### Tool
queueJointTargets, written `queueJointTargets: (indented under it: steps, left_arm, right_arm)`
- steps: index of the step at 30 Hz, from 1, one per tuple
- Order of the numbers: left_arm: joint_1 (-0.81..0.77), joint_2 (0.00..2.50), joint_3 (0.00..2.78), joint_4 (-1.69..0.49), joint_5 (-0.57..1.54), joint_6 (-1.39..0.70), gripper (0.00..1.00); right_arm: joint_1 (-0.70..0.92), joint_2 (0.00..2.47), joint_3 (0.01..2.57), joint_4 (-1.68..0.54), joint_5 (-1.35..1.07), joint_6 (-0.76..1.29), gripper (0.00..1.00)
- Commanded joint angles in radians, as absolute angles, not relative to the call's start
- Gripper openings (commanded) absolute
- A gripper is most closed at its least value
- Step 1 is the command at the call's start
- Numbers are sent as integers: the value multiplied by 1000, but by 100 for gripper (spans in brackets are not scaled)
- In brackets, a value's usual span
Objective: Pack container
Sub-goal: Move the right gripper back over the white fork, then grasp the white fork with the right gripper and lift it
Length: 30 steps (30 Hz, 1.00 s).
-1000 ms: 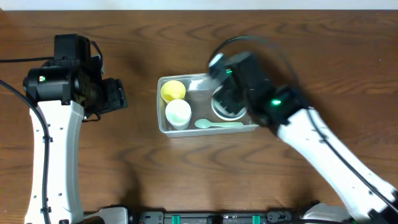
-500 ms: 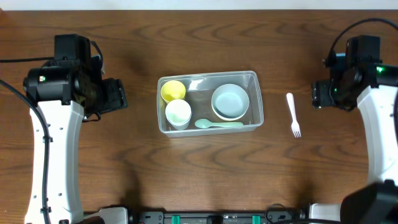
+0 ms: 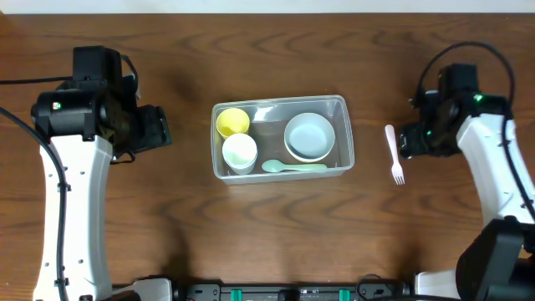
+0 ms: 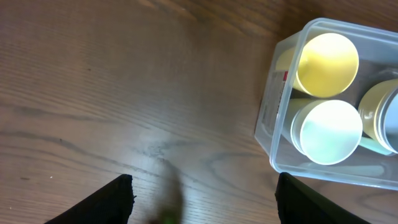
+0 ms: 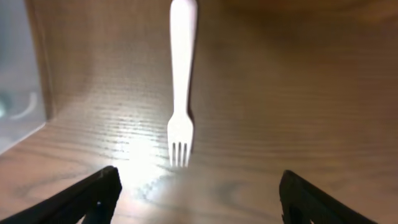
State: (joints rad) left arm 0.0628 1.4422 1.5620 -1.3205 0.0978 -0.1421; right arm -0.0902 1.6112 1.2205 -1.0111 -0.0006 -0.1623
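Spotter: Grip check: your right gripper (image 5: 199,199) has its two black fingers spread wide, nothing between them, low over the brown wooden table (image 5: 292,93).

Checker: At its nine o'clock lies the white plastic fork (image 5: 181,81), flat on the wood, tines pointing back at you.

Spotter: Your left gripper (image 4: 205,202) is spread and empty too, at nine o'clock of the clear rectangular plastic container (image 3: 280,101).

Checker: That container sits mid-table, with the fork well apart at its three o'clock. It holds a yellow cup (image 3: 232,122), a white cup (image 3: 240,151), a grey-blue bowl (image 3: 309,136) and a pale green spoon (image 3: 294,167).

Spotter: You're on the fork pickup, I'd judge, and it looks like the last loose piece.

Checker: You'll need to move toward nine, straddle the thin handle, sink until your fingertips reach the wood, then close.
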Motion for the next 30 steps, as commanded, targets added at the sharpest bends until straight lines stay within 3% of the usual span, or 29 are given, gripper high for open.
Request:
queueJointTargets:
  steps: [1, 8, 30]
  left_arm:
    - [67, 1446, 1556, -1324, 94, -145, 74]
    - [67, 1446, 1556, -1331, 94, -156, 74]
    - [67, 1446, 1556, -1343, 94, -155, 74]
  right_arm:
    - [-85, 1615, 1098, -922, -17, -198, 85]
    - [-84, 1623, 973, -725, -35, -248, 84]
    - [-83, 1624, 847, -535, -43, -208, 84]
